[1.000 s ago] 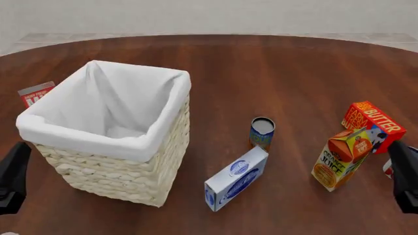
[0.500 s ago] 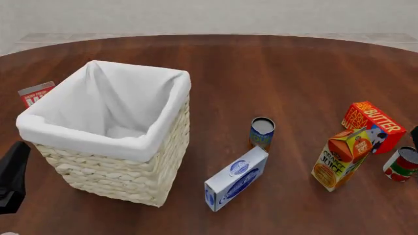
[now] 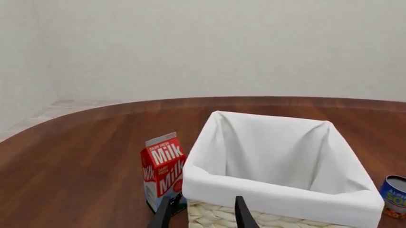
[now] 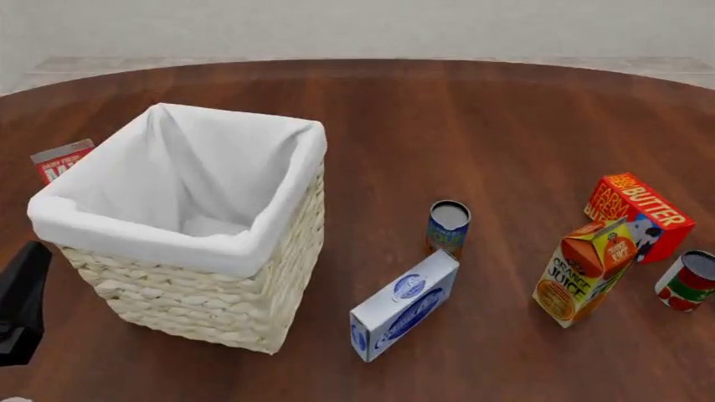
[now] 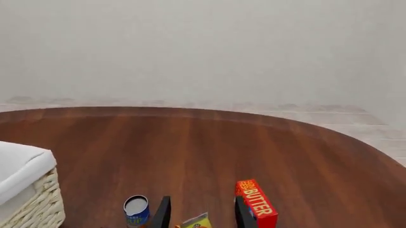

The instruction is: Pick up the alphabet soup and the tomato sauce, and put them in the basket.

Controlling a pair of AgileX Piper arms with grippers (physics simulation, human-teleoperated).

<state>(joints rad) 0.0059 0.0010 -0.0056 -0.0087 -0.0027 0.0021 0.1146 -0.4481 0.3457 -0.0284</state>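
Alphabet soup (image 4: 448, 227) sits mid-desk, tomato sauce (image 4: 685, 281) far right; we see both tools (image 3: 200, 214) (image 5: 199, 212) spread wide, holding nothing.

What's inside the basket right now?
Only white cloth lining shows inside the basket in the front and left wrist views; no cans visible. Its near wall hides part of the bottom. The alphabet soup stands outside.

Wood counter (image 4: 491, 117): basket (image 4: 201, 310) left; alphabet soup (image 4: 448, 228), blue-and-white box (image 4: 404, 305) centre; tomato sauce (image 4: 686, 281), juice carton (image 4: 583, 272), butter box (image 4: 639, 215) right.
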